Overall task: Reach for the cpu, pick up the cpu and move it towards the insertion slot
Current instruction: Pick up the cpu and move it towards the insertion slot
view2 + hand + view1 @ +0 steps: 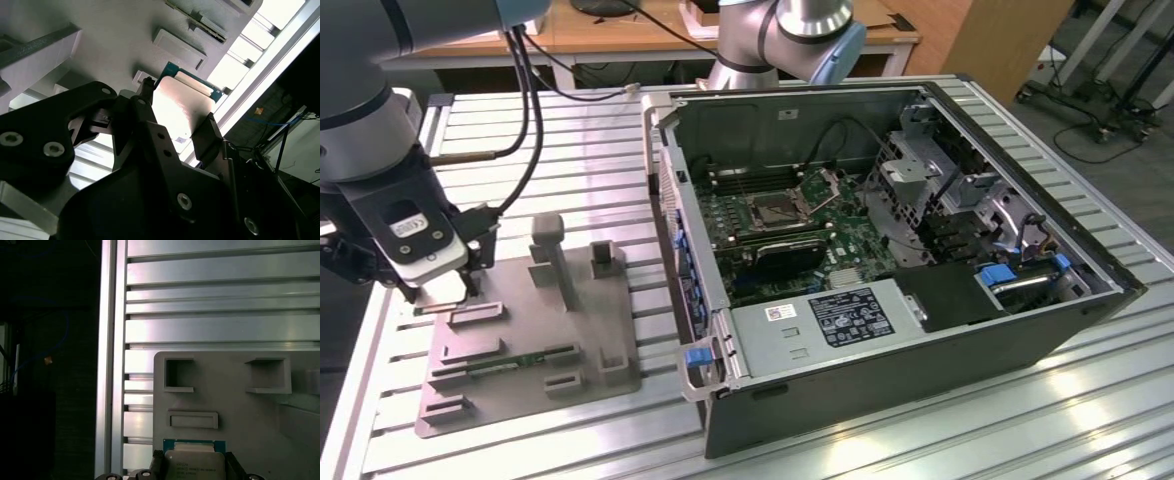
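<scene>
- Reach: judged complete. In the exterior view the gripper [443, 295] is low over the grey fixture plate [587, 330], at the plate's 10 o'clock corner.
- Gripper state: closed to a narrow span on the cpu [181, 107] [194, 466]. In both wrist views the dark fingers [207, 131] [158, 463] stand at two opposite edges of the chip, with no gap visible between pad and edge.
- Location of the cpu: between the fingers, above the fixture plate, silvery lid up, with its green board edge showing along one side. It hangs beside the plate's shallow rectangular recesses.
- Pick-up: confirmed. The chip hangs clear above the plate, so the lift is judged made.
- Insertion slot [779, 210]: on the motherboard inside the open computer case [881, 400], a metal-framed square with a dark centre and its bracket raised. It is well apart from the gripper, toward 3 o'clock across the exterior view.
- Transfer: not started. The whole run from plate to case is outstanding.
- Other items: a green memory strip [520, 362] lies in the plate near its 6 o'clock edge, untouched. Plate and case both rest on the slatted aluminium table [560, 445].
</scene>
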`<state>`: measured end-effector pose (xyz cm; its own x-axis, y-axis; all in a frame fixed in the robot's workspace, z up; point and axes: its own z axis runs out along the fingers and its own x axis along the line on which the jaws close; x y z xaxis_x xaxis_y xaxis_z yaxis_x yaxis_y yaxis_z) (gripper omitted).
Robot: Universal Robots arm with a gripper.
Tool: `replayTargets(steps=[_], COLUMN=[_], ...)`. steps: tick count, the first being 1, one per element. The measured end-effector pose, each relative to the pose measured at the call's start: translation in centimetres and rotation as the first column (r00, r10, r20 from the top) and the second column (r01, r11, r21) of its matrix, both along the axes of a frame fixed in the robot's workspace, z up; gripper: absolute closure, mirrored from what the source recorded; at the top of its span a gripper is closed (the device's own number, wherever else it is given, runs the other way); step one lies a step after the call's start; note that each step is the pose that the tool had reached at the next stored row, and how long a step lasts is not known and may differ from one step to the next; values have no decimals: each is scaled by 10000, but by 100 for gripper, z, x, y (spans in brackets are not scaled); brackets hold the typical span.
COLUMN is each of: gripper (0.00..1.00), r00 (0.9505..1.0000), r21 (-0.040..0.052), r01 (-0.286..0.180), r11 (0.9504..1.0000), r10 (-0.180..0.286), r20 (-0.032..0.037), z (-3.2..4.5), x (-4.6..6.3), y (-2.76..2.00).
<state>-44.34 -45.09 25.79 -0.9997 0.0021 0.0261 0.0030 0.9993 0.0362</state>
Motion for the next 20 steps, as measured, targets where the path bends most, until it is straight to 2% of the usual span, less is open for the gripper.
replayTargets(steps=[20], gripper=[45], r00=[10000], r21=[-1], r01=[-3], r11=[10000], r10=[3], r20=[-1], z=[37], x=[0], y=[0])
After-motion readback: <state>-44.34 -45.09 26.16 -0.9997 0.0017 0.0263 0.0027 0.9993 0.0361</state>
